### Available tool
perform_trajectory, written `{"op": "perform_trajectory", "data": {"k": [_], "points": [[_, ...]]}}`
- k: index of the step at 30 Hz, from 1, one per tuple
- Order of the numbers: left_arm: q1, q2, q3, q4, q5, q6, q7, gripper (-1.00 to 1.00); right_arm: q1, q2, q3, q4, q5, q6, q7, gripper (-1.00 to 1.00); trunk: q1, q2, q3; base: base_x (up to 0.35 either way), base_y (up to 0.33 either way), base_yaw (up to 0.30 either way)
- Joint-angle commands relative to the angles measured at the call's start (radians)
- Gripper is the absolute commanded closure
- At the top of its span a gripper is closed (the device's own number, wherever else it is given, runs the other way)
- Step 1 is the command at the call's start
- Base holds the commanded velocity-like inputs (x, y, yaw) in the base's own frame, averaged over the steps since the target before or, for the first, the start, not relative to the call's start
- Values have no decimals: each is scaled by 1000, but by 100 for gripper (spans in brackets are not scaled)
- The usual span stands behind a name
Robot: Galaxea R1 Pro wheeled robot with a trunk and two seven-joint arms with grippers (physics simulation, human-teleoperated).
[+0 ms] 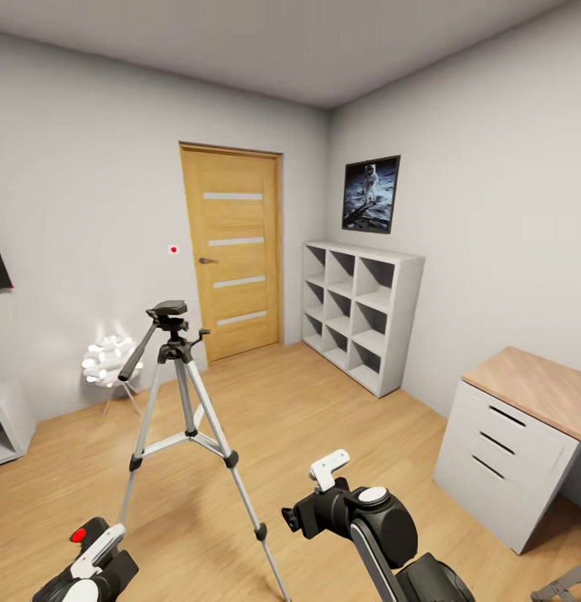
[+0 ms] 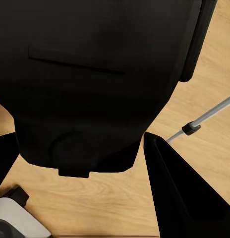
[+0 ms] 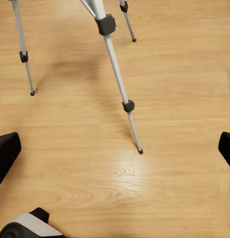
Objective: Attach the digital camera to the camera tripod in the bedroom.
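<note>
A bedroom with a light wood plank floor (image 1: 323,418), pale grey walls and a closed oak door (image 1: 234,251) lies ahead of the robot.

The left hand (image 1: 89,556) is low, near the robot's own body, and is clamped on the small black boxy digital camera with a round red button (image 1: 78,535). In the left wrist view the camera's dark body (image 2: 95,84) sits between the two black fingers (image 2: 184,198). The right hand (image 1: 328,470) is held out a little further forward and carries nothing. Its fingertips stand wide apart at the two edges of the right wrist view, with a tripod leg and its foot on the floor between them.

Just beyond both hands, slightly nearer the left one, stands the tall tripod with three silver telescoping legs and a black head (image 1: 175,334). One leg's foot lands between the two hands. The head with its long pan handle is well above the camera.

Farther off are a white cube shelf unit (image 1: 361,313) against the right wall, a moon-landing poster (image 1: 371,194) above it, and a wood-topped white worktop with drawers (image 1: 524,418) to the right of the right hand.

The step in hand looks like lifting the camera to the tripod head. To do it well, I would raise the left arm clear of the near leg, keep the camera level with its underside down, and come onto the head plate from above, avoiding the pan handle so the tripod is not knocked over.
</note>
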Motion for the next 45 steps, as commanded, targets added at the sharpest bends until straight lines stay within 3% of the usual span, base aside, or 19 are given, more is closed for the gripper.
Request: {"op": "perform_trajectory", "data": {"k": [1,20,23,24,30,45], "points": [[0,-1,-3,-1,3,5,5,100,-2,-3,-1,-1,-3,4,0,-100,0,-1,0,0,-202,0],[0,-5,-21,-1,1,6,2,100,-9,-13,-3,-1,-3,4,-3,-100,0,-1,0,67,-296,-84],[-1,-4,-36,-1,1,6,-1,100,-9,-13,-3,-1,-3,4,-4,-100,0,-1,0,184,-217,-164],[-4,-1,-63,-1,1,6,-7,100,-10,-13,-3,-1,-4,4,-4,-100,0,-1,0,98,-102,-207],[-12,4,-121,-1,2,6,-14,100,-11,-13,-8,-1,-5,4,-4,-100,0,-1,0,48,-51,-206],[-14,5,-134,-2,2,6,-15,100,-13,-14,-9,-1,-4,4,-4,-100,0,-1,0,173,-132,-35]]}}
